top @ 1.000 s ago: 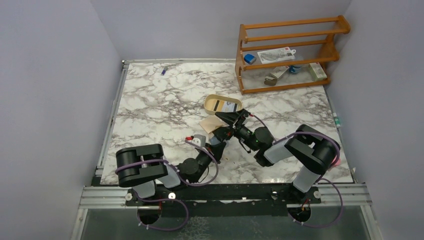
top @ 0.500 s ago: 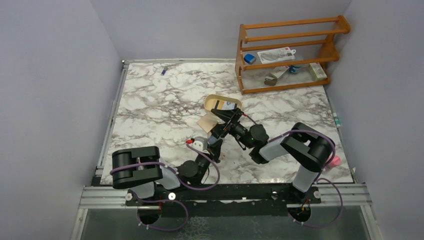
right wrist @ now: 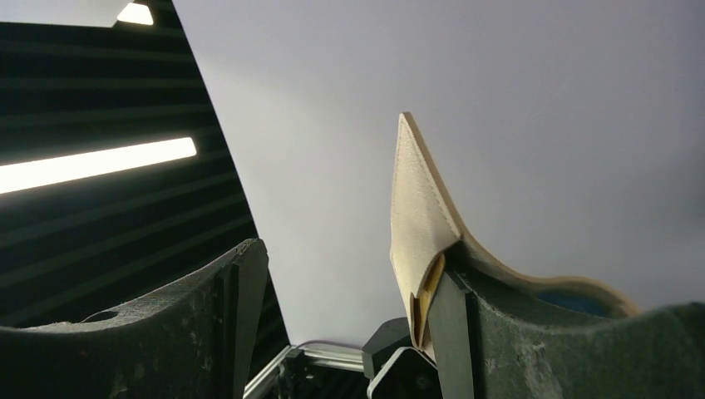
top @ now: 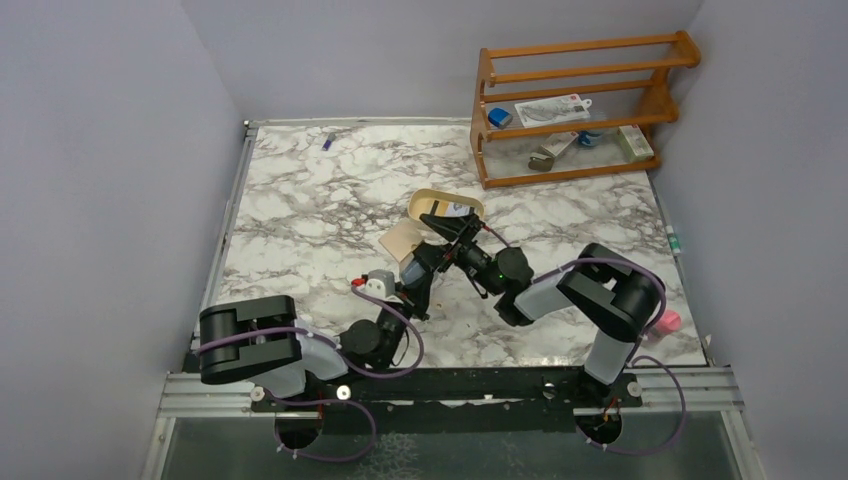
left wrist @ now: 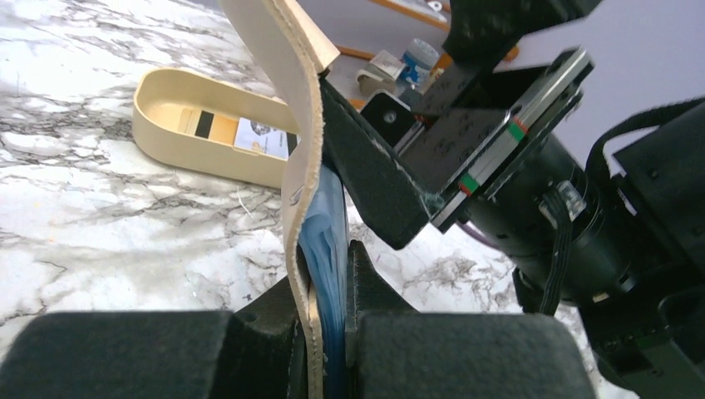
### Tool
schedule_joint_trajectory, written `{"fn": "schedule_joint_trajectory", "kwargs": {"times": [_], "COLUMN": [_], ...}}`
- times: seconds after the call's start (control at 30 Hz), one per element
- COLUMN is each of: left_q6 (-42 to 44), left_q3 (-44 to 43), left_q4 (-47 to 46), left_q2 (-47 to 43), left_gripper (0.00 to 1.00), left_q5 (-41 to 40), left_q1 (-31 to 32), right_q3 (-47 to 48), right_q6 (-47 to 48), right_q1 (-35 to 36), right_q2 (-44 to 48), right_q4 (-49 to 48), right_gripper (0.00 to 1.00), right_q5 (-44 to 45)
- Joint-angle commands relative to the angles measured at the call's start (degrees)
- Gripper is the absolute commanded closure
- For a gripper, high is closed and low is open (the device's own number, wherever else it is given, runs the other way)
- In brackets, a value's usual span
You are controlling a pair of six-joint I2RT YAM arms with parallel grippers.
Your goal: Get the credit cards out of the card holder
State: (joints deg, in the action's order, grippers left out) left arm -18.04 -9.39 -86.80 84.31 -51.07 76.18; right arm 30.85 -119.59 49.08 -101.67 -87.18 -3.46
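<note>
My left gripper (left wrist: 328,278) is shut on the tan card holder (left wrist: 295,125) and the pale blue plastic sleeves (left wrist: 331,237) inside it, holding them on edge above the table. In the top view the holder (top: 398,238) stands up from the left gripper (top: 413,264). My right gripper (top: 442,234) is open. One of its fingers (left wrist: 370,179) is wedged against the holder's inner side, beside the blue sleeves. In the right wrist view the tan flap (right wrist: 420,216) leans on one finger; the gap between the fingers (right wrist: 349,291) is empty.
An oval tan tray (top: 425,200) lies just behind the grippers and holds a whitish printed card (top: 459,212) and a black-striped one (left wrist: 204,125). A wooden rack (top: 575,105) with small items stands back right. A pink thing (top: 670,320) lies at the right edge.
My left arm has swung left and carried the card holder up and to the left. My right gripper has followed it leftward, staying at the holder's open side.
</note>
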Motion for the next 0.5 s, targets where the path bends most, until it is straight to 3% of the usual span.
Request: {"fn": "schedule_joint_trajectory", "kwargs": {"times": [0.0, 0.23, 0.33, 0.4, 0.47], "left_q6": [-1.70, -3.13, -4.19, -4.53, -4.54], "left_q3": [0.71, 0.82, 0.70, 0.52, 0.36], "left_q4": [-15.79, -15.74, -15.74, -15.71, -15.72], "left_q2": [-4.02, -3.54, -2.33, -1.70, -1.17], "left_gripper": [1.00, 1.00, 1.00, 1.00, 1.00], "left_q5": [-0.39, 0.83, 0.71, 0.23, -0.29], "left_q1": [-1.69, -2.88, -2.93, -2.88, -2.89], "right_q3": [-0.71, 0.02, 1.14, 1.68, 2.02], "right_q6": [-1.73, -2.22, -2.17, -1.87, -1.57], "right_q1": [-0.77, -0.68, -0.63, -0.50, -0.26], "right_q2": [-2.28, -3.49, -4.09, -4.11, -3.93], "right_q4": [-9.18, -10.26, -10.20, -9.97, -9.30], "right_gripper": [0.28, 0.31, 0.41, 0.56, 0.62], "right_q5": [4.04, 4.05, 3.05, 1.97, 1.63]}}
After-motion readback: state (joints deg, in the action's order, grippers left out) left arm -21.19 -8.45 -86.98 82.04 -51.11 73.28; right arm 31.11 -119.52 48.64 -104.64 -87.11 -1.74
